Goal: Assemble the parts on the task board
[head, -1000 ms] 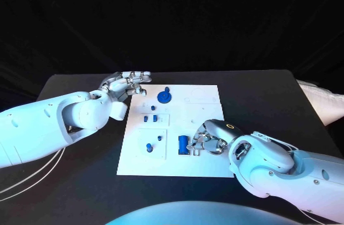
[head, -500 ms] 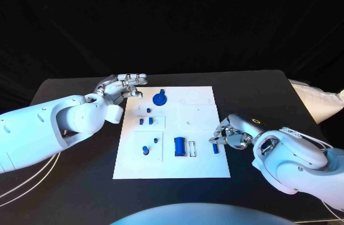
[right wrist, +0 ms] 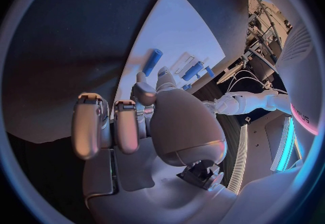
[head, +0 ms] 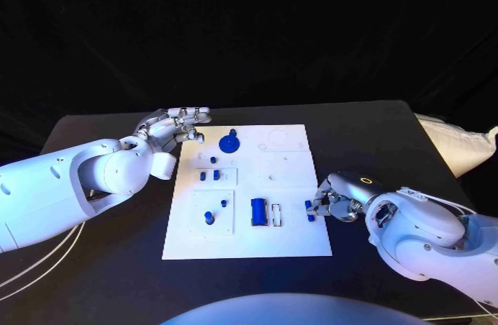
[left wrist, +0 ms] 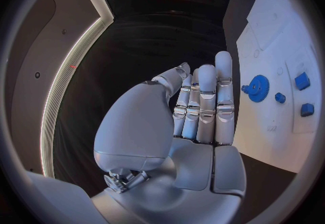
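- The task board (head: 293, 195) looked like smooth, matt white plastic.
- The right hand (head: 334, 203) (at 4 o'clock) was glossy silver metal.
- The table (head: 373, 138) looked matt black.

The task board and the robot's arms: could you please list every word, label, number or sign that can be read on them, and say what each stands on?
Task board: faint outlines around the blue parts, no text that can be read.
Right hand: a small lit ring on its back, no letters.
Left hand: no marking visible.
Right wrist view: pale letters on the robot's white shell at the rim, bent and cut off, not readable.
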